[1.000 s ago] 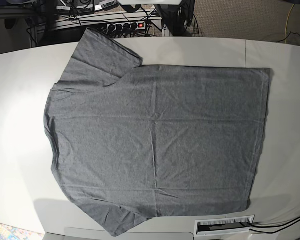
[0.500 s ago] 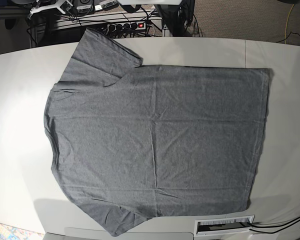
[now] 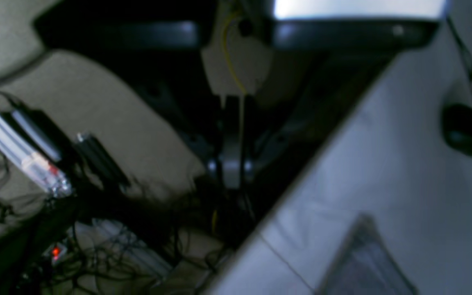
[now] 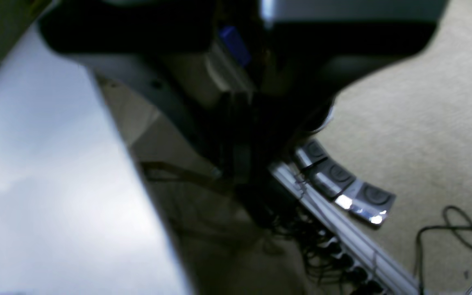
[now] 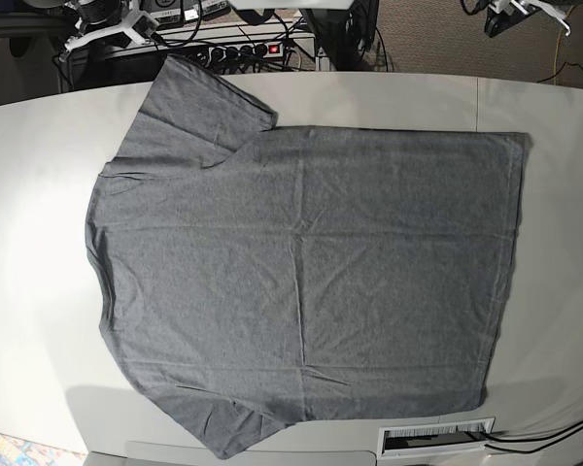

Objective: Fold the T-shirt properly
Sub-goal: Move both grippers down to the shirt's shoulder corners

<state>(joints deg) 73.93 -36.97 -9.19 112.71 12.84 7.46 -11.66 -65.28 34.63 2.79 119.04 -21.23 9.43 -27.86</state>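
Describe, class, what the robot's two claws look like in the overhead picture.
Only small parts show at the top edge. The right claw is white angular plastic with dark joints; the left claw is white too, near a yellow cable. The wrist views are too blurred for markings.

From overhead, my base camera looks straight down on the white table [image 5: 39,194], taking in the whole T-shirt [image 5: 301,262] from a distance. My left wrist camera hangs off the table's far edge, facing down at floor cables and a corner of the table [image 3: 404,184]. My right wrist camera does likewise, sharing the power strip [image 4: 342,188] beyond the table with the base view [image 5: 243,50].
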